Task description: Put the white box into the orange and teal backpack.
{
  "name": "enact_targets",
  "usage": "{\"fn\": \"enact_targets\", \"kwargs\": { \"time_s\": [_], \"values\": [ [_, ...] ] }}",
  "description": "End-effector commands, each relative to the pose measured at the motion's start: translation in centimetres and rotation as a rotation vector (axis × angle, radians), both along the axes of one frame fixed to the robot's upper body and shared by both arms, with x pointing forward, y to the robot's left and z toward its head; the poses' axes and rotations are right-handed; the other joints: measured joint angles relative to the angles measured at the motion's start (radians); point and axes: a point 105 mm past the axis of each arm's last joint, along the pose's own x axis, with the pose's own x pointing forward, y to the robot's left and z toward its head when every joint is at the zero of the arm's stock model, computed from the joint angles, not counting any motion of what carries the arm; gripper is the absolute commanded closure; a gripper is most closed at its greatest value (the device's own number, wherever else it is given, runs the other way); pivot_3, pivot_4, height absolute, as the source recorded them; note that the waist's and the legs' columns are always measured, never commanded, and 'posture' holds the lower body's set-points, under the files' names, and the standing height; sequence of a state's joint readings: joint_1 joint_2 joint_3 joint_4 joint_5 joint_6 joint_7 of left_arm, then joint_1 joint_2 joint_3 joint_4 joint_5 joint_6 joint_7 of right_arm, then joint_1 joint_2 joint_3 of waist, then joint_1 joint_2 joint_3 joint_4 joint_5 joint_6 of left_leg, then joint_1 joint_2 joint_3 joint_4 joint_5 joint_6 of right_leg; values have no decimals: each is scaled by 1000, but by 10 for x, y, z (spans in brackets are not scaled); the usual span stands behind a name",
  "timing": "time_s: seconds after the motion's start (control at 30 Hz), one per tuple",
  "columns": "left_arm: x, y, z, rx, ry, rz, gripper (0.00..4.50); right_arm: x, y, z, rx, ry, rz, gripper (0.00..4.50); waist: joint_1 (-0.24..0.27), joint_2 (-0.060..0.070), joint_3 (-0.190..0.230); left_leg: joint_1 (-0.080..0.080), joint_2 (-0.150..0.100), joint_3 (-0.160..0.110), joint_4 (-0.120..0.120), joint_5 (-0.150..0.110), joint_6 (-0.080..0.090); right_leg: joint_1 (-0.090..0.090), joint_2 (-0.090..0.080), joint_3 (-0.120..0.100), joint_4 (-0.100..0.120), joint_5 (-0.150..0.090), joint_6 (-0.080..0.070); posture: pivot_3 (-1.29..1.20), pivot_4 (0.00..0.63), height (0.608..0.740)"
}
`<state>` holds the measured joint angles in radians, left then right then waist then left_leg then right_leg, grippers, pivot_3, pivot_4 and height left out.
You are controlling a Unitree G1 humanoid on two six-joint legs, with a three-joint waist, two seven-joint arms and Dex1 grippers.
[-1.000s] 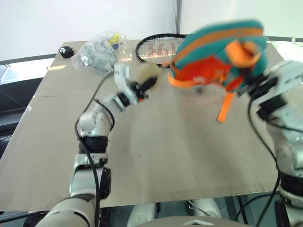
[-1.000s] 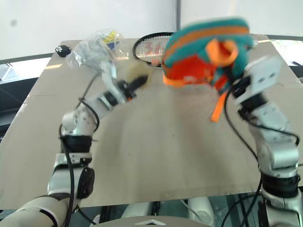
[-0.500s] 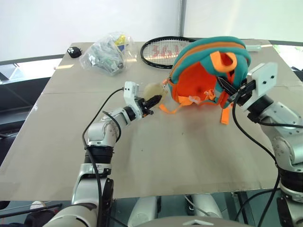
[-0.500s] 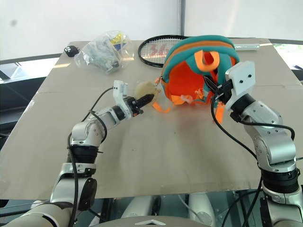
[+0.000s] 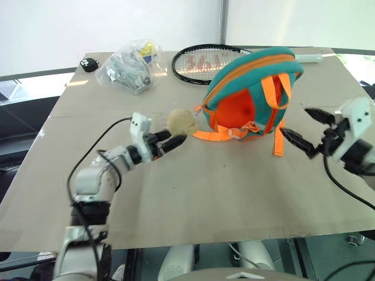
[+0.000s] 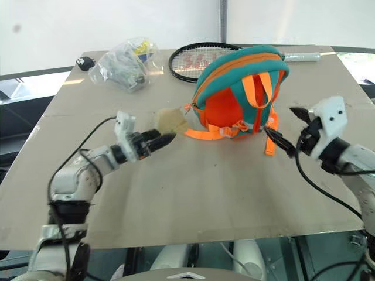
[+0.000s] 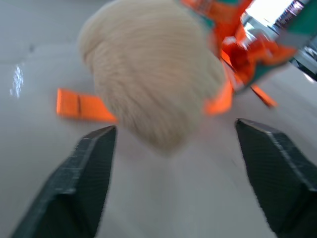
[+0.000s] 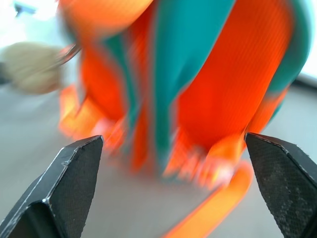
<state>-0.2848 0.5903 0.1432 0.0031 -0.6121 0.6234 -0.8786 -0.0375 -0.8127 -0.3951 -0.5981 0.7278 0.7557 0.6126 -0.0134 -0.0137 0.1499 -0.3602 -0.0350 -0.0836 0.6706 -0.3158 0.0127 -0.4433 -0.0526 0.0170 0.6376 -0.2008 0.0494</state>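
head stereo overlooking table [image 5: 193,193], wrist cameras close

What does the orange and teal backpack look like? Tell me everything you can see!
The small soft fabric backpack has an orange body, a teal top and trim, and an orange zipper band. It rests on the tan table, strap side facing the robot. Orange straps hang down onto the table, and a fuzzy tan plush ball sits at its side. Neither open end effector touches it.

Backpack [image 8: 198,84] motion-blurred in right wrist view; plush toy [image 7: 153,74] blurred.
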Motion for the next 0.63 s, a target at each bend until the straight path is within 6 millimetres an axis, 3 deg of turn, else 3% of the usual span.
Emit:
{"fn": "enact_targets", "kwargs": {
  "time_s": [0.03,0.3,0.43,0.63],
  "values": [
    [-17,13,15,64,-105,-47,63,-25,5,4,-17,17,89,0,4,0,0,0,0,0,0,0,0,0,0,0,0,0,0,0,150,740],
    [-60,42,5,162,-132,-49,63,-47,-24,-25,-93,61,9,0,7,0,0,10,0,0,2,-4,7,16,0,-1,-10,0,0,0,150,740],
    [-70,62,3,225,-120,17,63,-56,-46,-36,-127,76,-74,0,10,0,0,12,0,1,2,-5,8,19,0,-1,-11,0,0,0,150,740],
    [-76,66,-1,225,-84,38,63,-57,-48,-42,-139,67,-82,0,9,0,0,17,1,2,1,-5,8,23,1,-1,-11,-1,0,0,150,740]
  ]
}}
